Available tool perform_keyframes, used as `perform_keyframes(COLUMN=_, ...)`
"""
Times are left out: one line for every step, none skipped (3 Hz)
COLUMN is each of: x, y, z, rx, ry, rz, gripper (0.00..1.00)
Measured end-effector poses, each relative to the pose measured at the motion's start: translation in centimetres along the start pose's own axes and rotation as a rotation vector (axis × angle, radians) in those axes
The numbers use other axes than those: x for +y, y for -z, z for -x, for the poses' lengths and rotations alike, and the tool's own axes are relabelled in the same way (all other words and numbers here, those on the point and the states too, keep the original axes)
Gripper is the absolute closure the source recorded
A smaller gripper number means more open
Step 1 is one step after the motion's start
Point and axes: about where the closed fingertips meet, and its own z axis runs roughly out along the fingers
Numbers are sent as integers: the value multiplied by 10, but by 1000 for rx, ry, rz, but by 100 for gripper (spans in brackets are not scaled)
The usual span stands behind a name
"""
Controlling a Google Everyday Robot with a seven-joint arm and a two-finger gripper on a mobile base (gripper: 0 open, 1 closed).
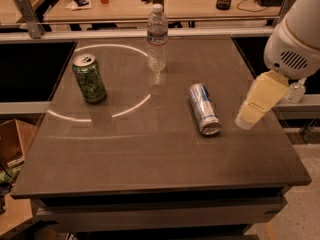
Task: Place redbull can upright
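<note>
The redbull can [204, 108], slim with a silver and blue body, lies on its side on the dark table [150, 154], right of centre, its top end pointing toward the front. My gripper [251, 111] hangs over the table's right side, just right of the can and apart from it. Its cream-coloured body comes down from the white arm [295, 34] at the upper right. Nothing is in it.
A green can [89, 78] stands upright at the table's left. A clear plastic water bottle [157, 37] stands upright at the back centre. Behind the table is a wooden desk [150, 1] with small items. A cardboard box [12, 144] sits at the lower left.
</note>
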Motion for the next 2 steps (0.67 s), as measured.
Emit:
perform_keyframes(x=-4, y=-22, z=8, rx=64, ry=-123, rz=-7, gripper=0)
perform_keyframes(x=-10, y=-40, z=17, rx=84, ry=-282, rz=4, gripper=0)
